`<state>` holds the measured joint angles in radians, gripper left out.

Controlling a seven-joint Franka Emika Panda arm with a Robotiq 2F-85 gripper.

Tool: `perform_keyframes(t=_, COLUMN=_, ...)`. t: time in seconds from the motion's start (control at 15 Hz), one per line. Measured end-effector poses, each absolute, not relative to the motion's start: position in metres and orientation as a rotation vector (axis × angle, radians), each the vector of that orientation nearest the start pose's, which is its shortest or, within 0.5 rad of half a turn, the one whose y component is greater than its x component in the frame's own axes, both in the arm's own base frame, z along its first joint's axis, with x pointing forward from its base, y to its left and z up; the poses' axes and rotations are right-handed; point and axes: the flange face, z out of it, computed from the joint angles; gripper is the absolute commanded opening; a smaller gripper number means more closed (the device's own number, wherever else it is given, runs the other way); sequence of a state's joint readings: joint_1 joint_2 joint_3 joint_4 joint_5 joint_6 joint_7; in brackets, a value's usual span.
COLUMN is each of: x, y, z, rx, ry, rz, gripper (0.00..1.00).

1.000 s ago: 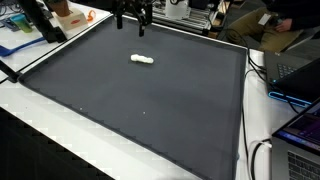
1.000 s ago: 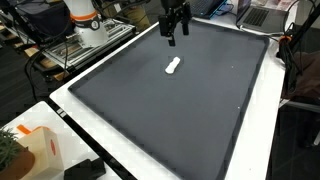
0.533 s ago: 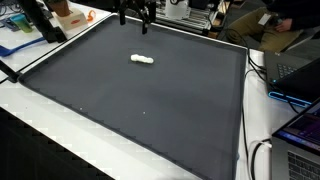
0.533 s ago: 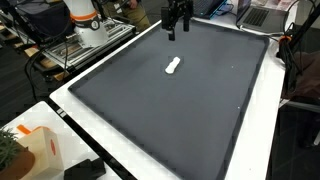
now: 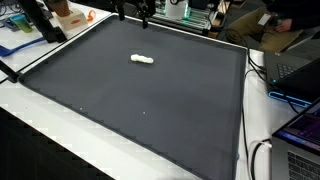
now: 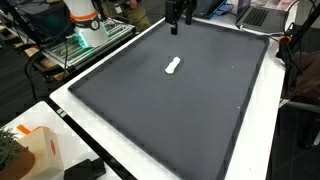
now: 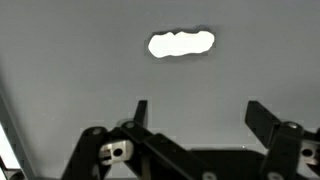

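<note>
A small lumpy white object (image 5: 143,60) (image 6: 173,66) lies alone on the black mat (image 5: 150,110) (image 6: 170,115), toward its far side. My gripper (image 5: 143,17) (image 6: 177,22) hangs in the air above and behind the object, apart from it. In the wrist view the white object (image 7: 181,43) sits above the gripper (image 7: 198,108), whose two dark fingers stand wide open with only bare mat (image 7: 80,60) between them. Nothing is held.
White table borders surround the mat. A laptop (image 5: 295,62) and cables (image 5: 262,150) lie beside the mat. The robot's white and orange base (image 6: 85,22) stands at one side of the mat, and an orange and white box (image 6: 35,145) sits by the near edge.
The gripper has risen and drawn back from the white object, staying open. The white object has not moved.
</note>
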<state>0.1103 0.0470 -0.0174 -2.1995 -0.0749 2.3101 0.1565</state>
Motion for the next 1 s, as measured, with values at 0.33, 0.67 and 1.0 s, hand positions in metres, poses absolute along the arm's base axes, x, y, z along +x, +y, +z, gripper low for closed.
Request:
perform_keyframes(t=0.33, x=0.545, y=0.048, z=0.369, rx=-3.167, ry=0.044, rz=-0.058, gripper=1.0)
perform_keyframes(t=0.67, x=0.574, y=0.033, z=0.381, rx=-3.147, ry=0.081, rz=0.082, gripper=1.0)
perform_keyframes(t=1.0, x=0.605, y=0.024, z=0.388, rx=-3.128, ry=0.106, rz=0.209, gripper=1.0)
